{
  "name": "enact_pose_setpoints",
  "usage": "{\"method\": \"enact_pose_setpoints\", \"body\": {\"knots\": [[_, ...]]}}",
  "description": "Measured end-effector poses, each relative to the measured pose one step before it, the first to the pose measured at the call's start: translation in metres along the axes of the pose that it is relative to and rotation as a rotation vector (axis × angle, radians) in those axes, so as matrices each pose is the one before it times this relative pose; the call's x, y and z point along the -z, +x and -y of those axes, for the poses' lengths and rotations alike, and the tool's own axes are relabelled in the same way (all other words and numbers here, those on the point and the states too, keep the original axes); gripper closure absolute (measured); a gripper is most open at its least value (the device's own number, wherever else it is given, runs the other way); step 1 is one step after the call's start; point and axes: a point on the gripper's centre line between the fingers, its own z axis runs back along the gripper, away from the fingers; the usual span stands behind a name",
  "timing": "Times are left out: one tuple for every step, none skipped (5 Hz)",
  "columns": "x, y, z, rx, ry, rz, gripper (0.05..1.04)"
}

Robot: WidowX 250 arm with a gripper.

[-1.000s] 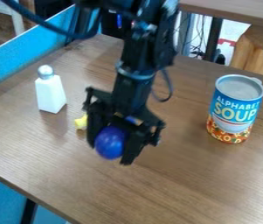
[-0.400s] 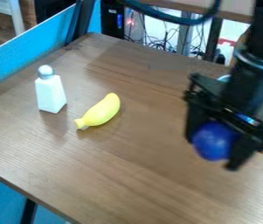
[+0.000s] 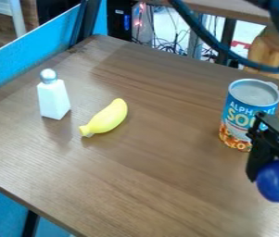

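Claw [image 3: 275, 190] at the right edge of the camera view, folks, and it's grasping a blue ball [image 3: 276, 182], one finger to either side! Pinching it from both flanks makes sense to me: a round thing like that would likely roll if I let it loose, so I'd want pressure from opposite sides. It hangs low between my fingers, near the soup can [image 3: 237, 115], whose lower right side my claw partly hides; whether we touch, I can't tell. That can stands upright, flat base down on the counter [image 3: 135, 171], a steady pose. Over left, the white bottle [image 3: 53, 99] stands on its base too, grey cap up, while the yellow banana [image 3: 107, 118] lies on its side, its shape hardly suited to standing. And what a ball: deep blue all over, smooth-looking, with a soft sheen, partly covered by my black fingers!
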Motion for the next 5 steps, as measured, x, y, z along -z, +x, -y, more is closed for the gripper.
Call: {"method": "enact_pose_setpoints", "body": {"knots": [[0.03105,0.02140,0.00957,0.0224,0.0161,-0.0528,0.250],[0.00820,0.01463,0.00683,0.0212,-0.0119,-0.0072,0.250],[0.00851,0.00374,0.00887,0.0189,-0.0452,0.0107,0.250],[0.00434,-0.00117,0.00188,0.0116,-0.0168,0.0113,0.251],[0.00097,-0.00138,-0.00013,0.0041,0.0009,-0.0093,0.202]]}}
